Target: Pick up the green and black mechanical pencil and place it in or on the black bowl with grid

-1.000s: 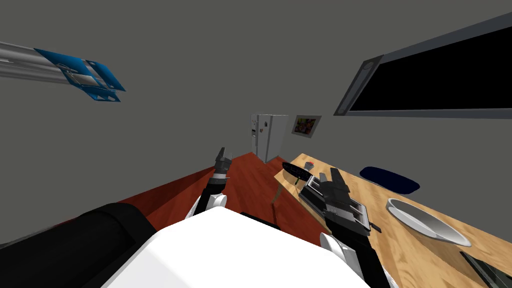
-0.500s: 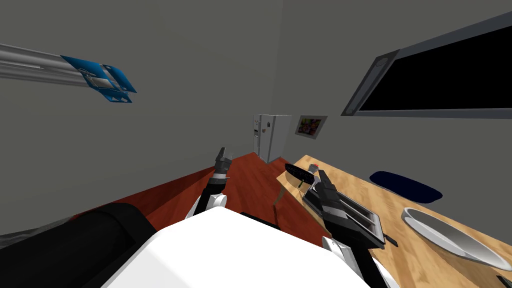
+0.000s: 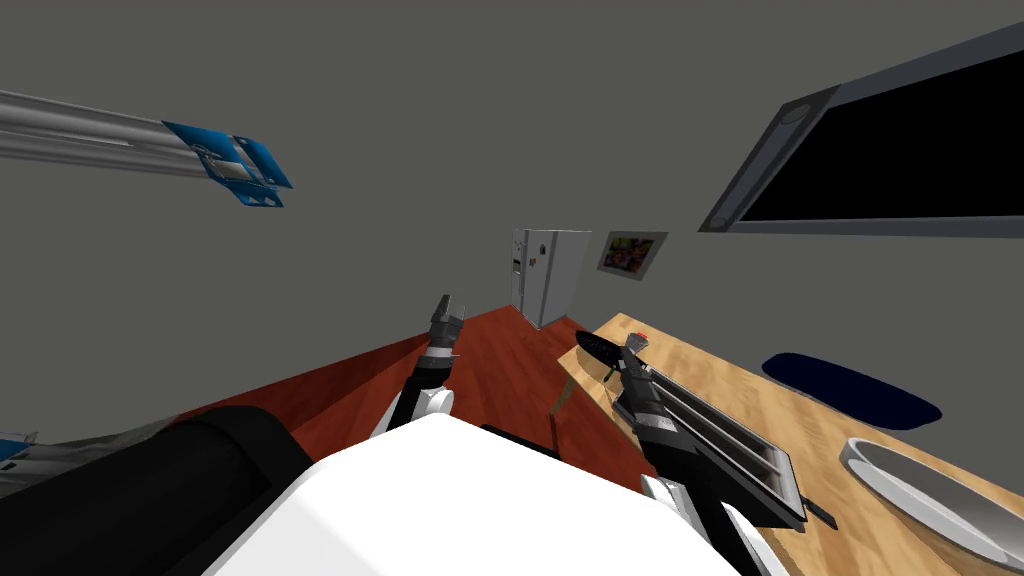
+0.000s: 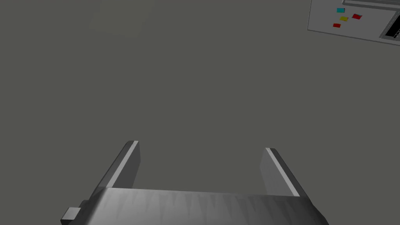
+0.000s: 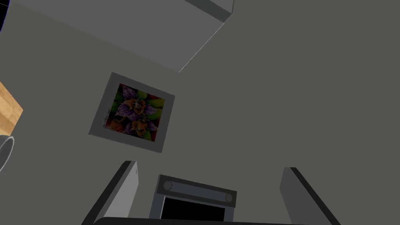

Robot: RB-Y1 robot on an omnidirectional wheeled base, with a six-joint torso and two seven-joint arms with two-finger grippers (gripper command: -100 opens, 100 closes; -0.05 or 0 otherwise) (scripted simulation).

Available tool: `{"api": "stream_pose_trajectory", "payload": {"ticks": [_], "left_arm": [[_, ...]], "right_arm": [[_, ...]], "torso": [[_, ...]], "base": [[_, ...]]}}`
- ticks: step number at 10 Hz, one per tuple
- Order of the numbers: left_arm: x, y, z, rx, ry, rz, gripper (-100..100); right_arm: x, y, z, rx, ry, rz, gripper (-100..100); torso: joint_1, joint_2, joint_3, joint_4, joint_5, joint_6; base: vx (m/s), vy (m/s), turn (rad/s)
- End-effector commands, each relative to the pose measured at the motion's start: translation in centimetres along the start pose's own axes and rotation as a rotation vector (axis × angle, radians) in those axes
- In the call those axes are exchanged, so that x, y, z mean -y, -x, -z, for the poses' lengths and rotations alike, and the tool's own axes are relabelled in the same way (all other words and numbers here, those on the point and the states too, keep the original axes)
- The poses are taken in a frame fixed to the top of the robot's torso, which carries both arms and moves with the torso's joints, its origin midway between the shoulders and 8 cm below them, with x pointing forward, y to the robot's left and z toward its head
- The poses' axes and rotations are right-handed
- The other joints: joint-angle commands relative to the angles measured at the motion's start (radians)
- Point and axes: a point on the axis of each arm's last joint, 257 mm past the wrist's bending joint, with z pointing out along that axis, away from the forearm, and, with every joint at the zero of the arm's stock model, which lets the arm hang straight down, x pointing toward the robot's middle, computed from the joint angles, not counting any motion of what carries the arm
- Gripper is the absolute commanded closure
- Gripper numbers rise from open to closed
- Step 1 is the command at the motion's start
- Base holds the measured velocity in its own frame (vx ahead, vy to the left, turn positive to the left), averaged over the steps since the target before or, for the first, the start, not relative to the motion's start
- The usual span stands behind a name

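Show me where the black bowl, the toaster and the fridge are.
Black bowl (image 3: 596,347): head view, dark inside.
Toaster (image 3: 740,450): head view, slotted top.
Fridge (image 3: 560,275): head view, broad pale face.

Dark grey left arm (image 3: 432,365) and right arm (image 3: 652,422) with white caps; left gripper (image 4: 201,145) and right gripper (image 5: 210,165) are dark boxes with thin, light grey blade fingers (image 4: 125,164)

The left arm (image 3: 425,378) rises toward 12 o'clock in the head view, its dark wrist (image 3: 440,345) in line with the forearm. The left gripper (image 3: 447,306) at its tip holds both fingers (image 4: 127,166) spread wide, nothing between them. The right arm (image 3: 668,438) slants toward 11 o'clock. The right gripper (image 3: 630,358), at 3 o'clock of the left one, is likewise parted and empty.
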Motion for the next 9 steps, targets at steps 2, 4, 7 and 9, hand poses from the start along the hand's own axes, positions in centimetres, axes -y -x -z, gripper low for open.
{"api": "stream_pose_trajectory", "payload": {"ticks": [2,4,7,9], "left_arm": [[0.0,0.0,0.0,0.0,0.0,0.0,0],[0.0,0.0,0.0,0.0,0.0,0.0,0],[0.0,0.0,0.0,0.0,0.0,0.0,0],[0.0,0.0,0.0,0.0,0.0,0.0,0]], "right_arm": [[3.9,-1.3,0.7,-0.062,-0.088,0.061,-100],[5.4,-1.8,1.0,-0.086,-0.122,0.086,-100],[10.2,-2.9,2.3,-0.163,-0.225,0.173,-100],[13.5,-3.3,3.5,-0.217,-0.298,0.239,-100]], "torso": [[0.0,0.0,0.0,0.0,0.0,0.0],[0.0,0.0,0.0,0.0,0.0,0.0],[0.0,0.0,0.0,0.0,0.0,0.0],[0.0,0.0,0.0,0.0,0.0,0.0]], "base": [[0.033,0.017,0.105],[0.025,0.012,0.071],[0.024,0.014,0.102],[0.038,0.021,0.099]]}}
